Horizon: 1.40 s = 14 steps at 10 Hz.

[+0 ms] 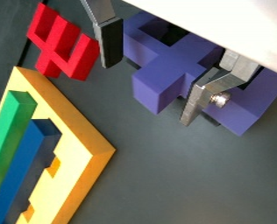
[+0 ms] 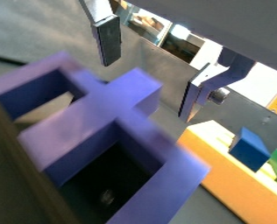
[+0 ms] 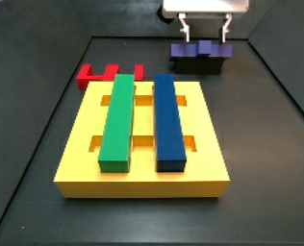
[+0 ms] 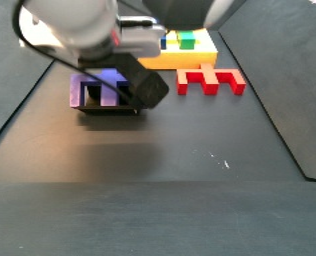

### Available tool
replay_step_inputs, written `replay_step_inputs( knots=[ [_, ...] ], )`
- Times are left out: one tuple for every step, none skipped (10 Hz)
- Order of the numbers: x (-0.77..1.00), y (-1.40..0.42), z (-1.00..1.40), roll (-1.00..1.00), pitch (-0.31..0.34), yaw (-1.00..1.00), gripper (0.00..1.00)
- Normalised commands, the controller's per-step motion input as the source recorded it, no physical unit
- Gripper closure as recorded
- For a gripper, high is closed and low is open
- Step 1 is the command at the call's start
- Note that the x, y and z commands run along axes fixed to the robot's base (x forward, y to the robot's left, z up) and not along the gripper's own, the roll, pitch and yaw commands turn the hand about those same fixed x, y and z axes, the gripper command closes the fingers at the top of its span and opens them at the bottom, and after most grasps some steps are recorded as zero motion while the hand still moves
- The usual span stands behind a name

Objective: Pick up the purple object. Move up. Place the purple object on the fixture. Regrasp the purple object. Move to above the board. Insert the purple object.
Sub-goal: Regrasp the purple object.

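Note:
The purple object point(image 1: 159, 83) point(image 2: 94, 114) is a flat notched block resting on the black fixture point(image 3: 201, 66) point(image 4: 110, 109) at the back of the floor. It also shows in both side views point(image 3: 200, 48) point(image 4: 105, 88). My gripper point(image 1: 152, 74) point(image 2: 149, 79) point(image 3: 204, 36) is low over it and open. Its silver fingers point(image 1: 110, 39) hang wide apart above the purple block. The yellow board point(image 3: 141, 171) point(image 1: 82, 144) carries a green bar point(image 3: 117, 120) and a blue bar point(image 3: 169, 120).
A red pronged block point(image 3: 110, 73) point(image 1: 61, 44) point(image 4: 212, 80) lies on the dark floor behind the board, to the left of the fixture. In a side view the arm's body point(image 4: 87, 35) hides the gripper's fingers. Dark walls bound the floor.

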Motion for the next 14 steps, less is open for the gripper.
replay_step_inputs(
  knots=[
    [0.00,-0.12,0.30,0.85,-0.026,0.01,0.00],
    [0.00,-0.08,0.21,1.00,-0.037,0.04,0.00],
    [0.00,-0.04,0.15,1.00,0.000,0.11,0.00],
    [0.06,-0.09,0.11,1.00,0.000,0.13,0.00],
    [0.12,-0.09,0.08,1.00,0.000,0.10,0.00],
    [0.13,-0.08,0.07,1.00,0.000,0.07,0.00],
    [0.08,-0.04,0.02,1.00,0.000,0.03,0.00],
    [0.00,-0.02,0.01,1.00,0.000,0.00,0.00],
    [-0.01,0.00,0.00,1.00,0.034,0.00,0.00],
    [-0.07,0.00,0.01,1.00,0.063,0.00,0.00],
    [-0.09,0.00,0.01,1.00,0.069,0.00,0.00],
    [-0.08,0.00,0.00,1.00,0.069,0.00,0.00],
    [-0.05,0.00,0.06,1.00,0.086,0.00,0.00],
    [-0.11,-0.08,0.07,1.00,0.071,0.03,0.00]
  ],
)
